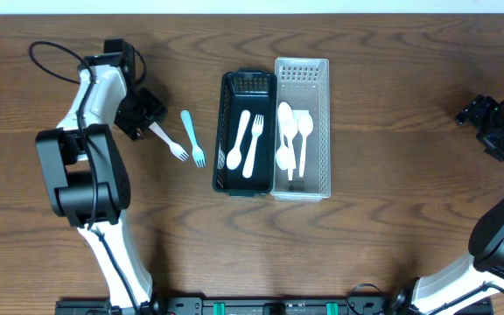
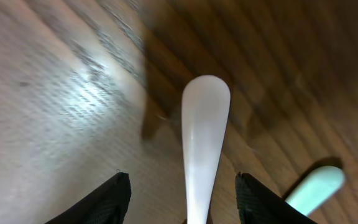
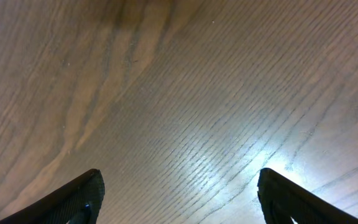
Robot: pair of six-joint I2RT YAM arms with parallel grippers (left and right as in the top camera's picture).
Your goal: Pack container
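**A:** Left gripper (image 2: 182, 186) about half open, white fork (image 2: 204, 137) handle dead centre between the fingers, nothing pinched yet. I'd drop straight down, close on the handle and lift level.

**B:** Overhead shows what the wrist can't: tines pointing away from the fingers, teal fork (image 1: 192, 138) just beside, black basket (image 1: 250, 83) beyond. Right gripper (image 3: 179, 186) gapes, empty, over bare wood.

loose forks (image 1: 190, 134) left of fork tray (image 1: 250, 83) | spoon tray (image 1: 302, 70) right, touching
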